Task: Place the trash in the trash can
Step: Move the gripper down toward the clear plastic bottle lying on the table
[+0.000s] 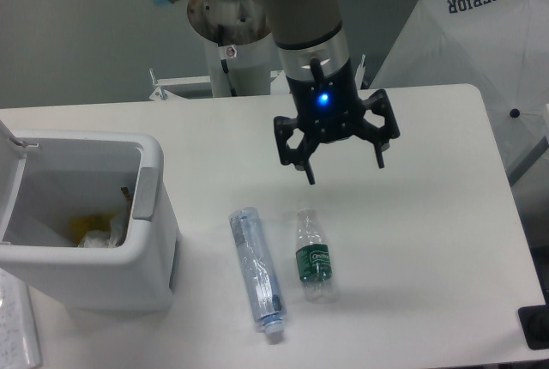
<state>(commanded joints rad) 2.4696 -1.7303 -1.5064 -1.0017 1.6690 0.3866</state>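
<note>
Gripper (343,172), fingers spread and empty, poised above two bottles lying near the table's (446,240) front edge: bluish bottle (256,269), green-labelled bottle (314,256); open trash can (94,240) waits at the left edge.

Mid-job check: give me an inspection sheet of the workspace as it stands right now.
Surface: white table, no spills seen.
Job's things: bluish bottle and green-label bottle lie side by side on the table, apart. Trash can stands at the left, lid open, some yellowish trash inside.
Clutter: white flat item at the bottom left corner; dark object at the bottom right edge.
Gripper: gripper open, empty, above the table behind the bottles.
Cables: nothing seen.
Surroundings: white umbrella marked SUPERIOR at the upper right.
</note>
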